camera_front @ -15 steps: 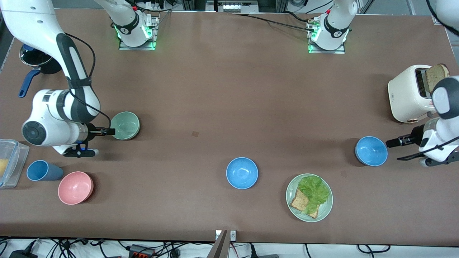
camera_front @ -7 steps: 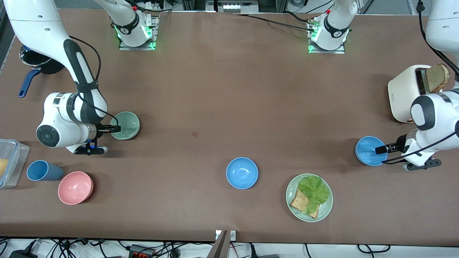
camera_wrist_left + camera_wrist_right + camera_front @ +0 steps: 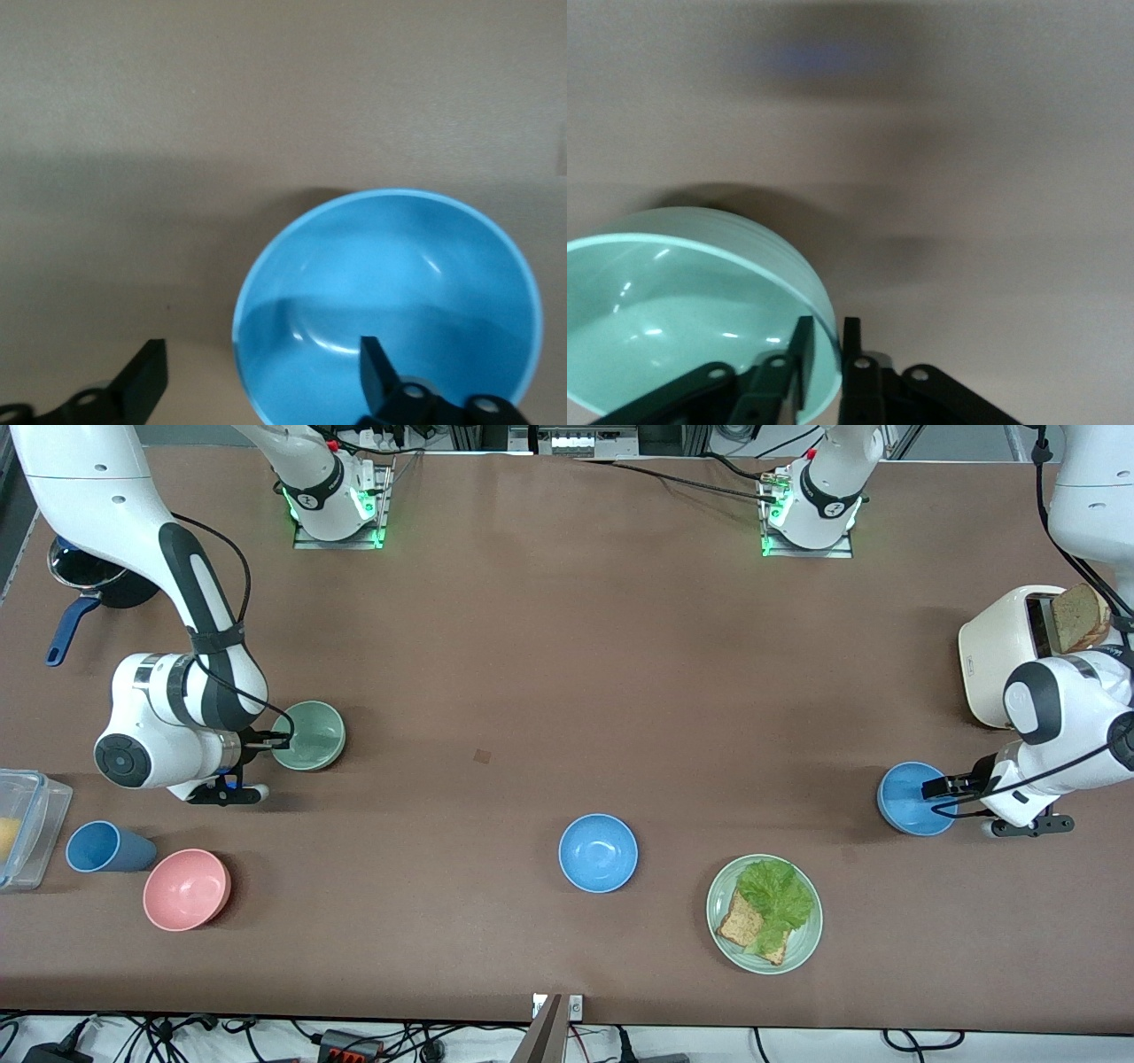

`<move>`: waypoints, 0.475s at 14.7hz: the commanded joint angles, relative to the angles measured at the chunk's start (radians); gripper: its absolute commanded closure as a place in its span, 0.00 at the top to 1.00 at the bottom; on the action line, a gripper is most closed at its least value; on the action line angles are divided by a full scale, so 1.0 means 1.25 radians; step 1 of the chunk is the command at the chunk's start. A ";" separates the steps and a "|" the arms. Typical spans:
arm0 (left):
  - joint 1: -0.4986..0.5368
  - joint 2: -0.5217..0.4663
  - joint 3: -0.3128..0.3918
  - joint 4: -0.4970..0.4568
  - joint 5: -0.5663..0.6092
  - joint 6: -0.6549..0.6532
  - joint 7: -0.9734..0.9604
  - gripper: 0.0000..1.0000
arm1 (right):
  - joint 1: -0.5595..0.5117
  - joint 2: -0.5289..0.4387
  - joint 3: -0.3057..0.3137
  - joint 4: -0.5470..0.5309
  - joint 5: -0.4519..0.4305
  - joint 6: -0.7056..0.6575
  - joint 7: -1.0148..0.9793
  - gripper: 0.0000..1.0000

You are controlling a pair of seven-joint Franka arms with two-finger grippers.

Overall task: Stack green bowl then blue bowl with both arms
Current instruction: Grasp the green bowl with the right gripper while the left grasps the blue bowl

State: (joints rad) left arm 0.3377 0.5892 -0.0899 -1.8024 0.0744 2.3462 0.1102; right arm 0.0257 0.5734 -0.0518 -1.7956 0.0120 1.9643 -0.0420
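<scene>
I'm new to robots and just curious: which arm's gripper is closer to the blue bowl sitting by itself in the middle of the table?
Left. The left gripper straddles the rim of another blue bowl; the right gripper grips the green bowl, farther from the middle blue bowl.

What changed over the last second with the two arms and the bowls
The right gripper moved in and closed on the green bowl's rim. The left gripper advanced to straddle the blue bowl's rim, fingers open. Both bowls stayed in place.
</scene>
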 commanded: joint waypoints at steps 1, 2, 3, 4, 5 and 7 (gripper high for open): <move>0.021 -0.005 -0.007 -0.025 0.015 0.035 0.042 0.63 | -0.003 -0.014 0.028 -0.013 0.005 -0.008 -0.001 0.00; 0.021 -0.005 -0.008 -0.025 0.015 0.035 0.049 0.53 | -0.003 -0.017 0.033 -0.012 0.005 -0.008 -0.001 0.00; 0.021 -0.005 -0.007 -0.025 0.015 0.035 0.057 0.44 | -0.003 -0.025 0.052 -0.006 0.005 -0.010 0.002 0.00; 0.022 -0.004 -0.008 -0.025 0.015 0.035 0.072 0.33 | -0.003 -0.039 0.077 -0.004 0.005 -0.019 -0.001 0.00; 0.023 -0.005 -0.008 -0.025 0.015 0.034 0.081 0.24 | -0.003 -0.056 0.109 -0.002 0.006 -0.032 0.004 0.00; 0.023 -0.014 -0.010 -0.025 0.015 0.022 0.084 0.16 | -0.003 -0.079 0.186 0.010 0.021 -0.052 0.019 0.00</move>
State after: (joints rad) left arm 0.3545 0.5959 -0.0908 -1.8193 0.0745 2.3762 0.1888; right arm 0.0266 0.5296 0.0922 -1.7848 0.0184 1.9380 -0.0373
